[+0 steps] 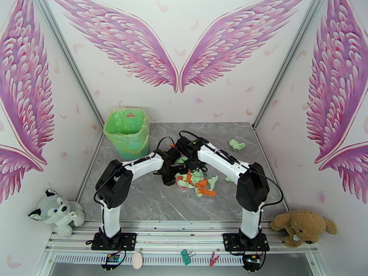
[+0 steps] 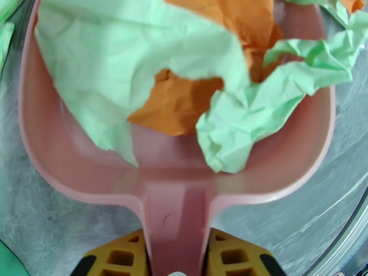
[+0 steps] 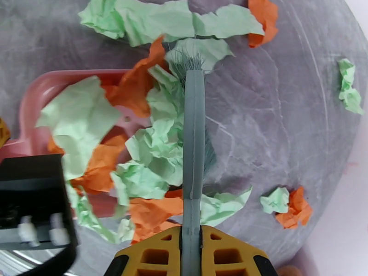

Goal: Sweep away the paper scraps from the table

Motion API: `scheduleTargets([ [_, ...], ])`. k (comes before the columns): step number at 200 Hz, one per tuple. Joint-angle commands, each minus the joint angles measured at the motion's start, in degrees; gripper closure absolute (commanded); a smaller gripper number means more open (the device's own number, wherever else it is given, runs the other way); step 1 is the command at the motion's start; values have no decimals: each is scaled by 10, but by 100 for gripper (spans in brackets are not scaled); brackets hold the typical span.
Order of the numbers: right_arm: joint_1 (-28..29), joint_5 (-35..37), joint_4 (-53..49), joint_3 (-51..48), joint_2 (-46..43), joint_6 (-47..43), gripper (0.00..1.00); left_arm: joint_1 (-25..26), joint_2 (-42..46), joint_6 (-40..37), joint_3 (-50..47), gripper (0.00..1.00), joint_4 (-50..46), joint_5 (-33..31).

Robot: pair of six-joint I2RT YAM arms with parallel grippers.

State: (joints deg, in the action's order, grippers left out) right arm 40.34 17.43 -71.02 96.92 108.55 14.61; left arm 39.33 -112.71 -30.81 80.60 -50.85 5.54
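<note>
Paper scraps (image 1: 198,182): a pile of mint green and orange bits is seen in the middle of the table (image 1: 152,203), between the two arms.
How they handle: they are judged very light, soft and crumpled. They could be flicked away easily, so gentle pushes are called for.
Where to take hold: the bits are better not picked up. The tools are best held by their handles.
Left gripper (image 2: 177,254): clamped on the handle of the pink dustpan (image 2: 175,180).
Right gripper (image 3: 191,254): clamped on the handle of the teal brush (image 3: 193,134).
Left wrist view: green and orange bits are seen already lying inside the dustpan.
Right wrist view: the brush hairs are seen touching the pile, and loose bits lie further right.
Top view: one green scrap (image 1: 237,144) is seen well apart at the far right, and a green-lined bin (image 1: 126,132) at the far left.
</note>
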Motion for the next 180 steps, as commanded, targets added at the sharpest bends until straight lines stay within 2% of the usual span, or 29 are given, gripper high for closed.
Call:
scheduleTargets([
  [1, 10, -43, -14, 21, -34, 13, 100, -3, -8, 7, 18, 100, 6, 15],
  [42, 9, -49, -30, 20, -73, 8, 100, -10, 9, 14, 9, 100, 41, 18],
  [86, 3, 26, -74, 41, -93, 7, 100, -22, 27, 23, -9, 100, 86, 35],
  [143, -34, 109, -104, 116, -151, -1, 100, -28, 63, 30, -31, 100, 114, 48],
  [180, -50, 125, -89, 67, -206, -4, 100, -49, 99, 41, -15, 100, 99, 81],
])
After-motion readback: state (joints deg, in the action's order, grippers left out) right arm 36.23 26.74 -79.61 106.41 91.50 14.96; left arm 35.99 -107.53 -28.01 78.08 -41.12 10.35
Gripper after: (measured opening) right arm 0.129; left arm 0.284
